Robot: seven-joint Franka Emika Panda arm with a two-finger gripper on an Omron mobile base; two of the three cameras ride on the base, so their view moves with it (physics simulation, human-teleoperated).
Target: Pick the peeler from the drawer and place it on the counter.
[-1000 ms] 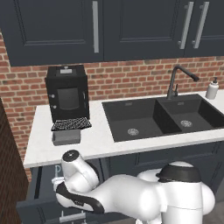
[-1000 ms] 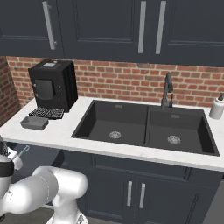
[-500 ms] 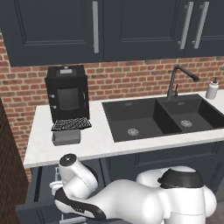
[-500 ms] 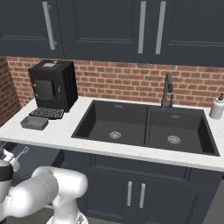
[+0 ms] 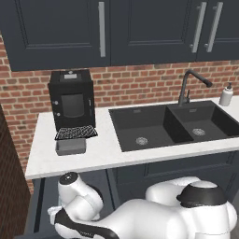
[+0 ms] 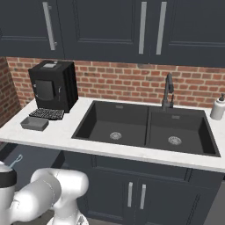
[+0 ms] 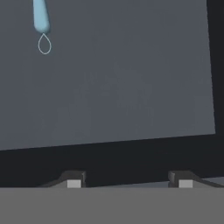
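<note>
Pale-blue peeler (image 7: 40,17) lies on the grey drawer (image 7: 122,78) floor left of its middle, loop end toward the pincer (image 7: 130,183). Pincer released, empty, well apart from it. Likely light, stiff, slick; pinch across the handle, not the thin loop.

Open drawer (image 7: 131,87) with a bare grey floor; a peeler (image 7: 40,19) lies alone left of the middle. Above, the counter (image 5: 100,154) overhangs, carrying a coffee machine (image 5: 71,100) and a sink (image 5: 163,126).
</note>
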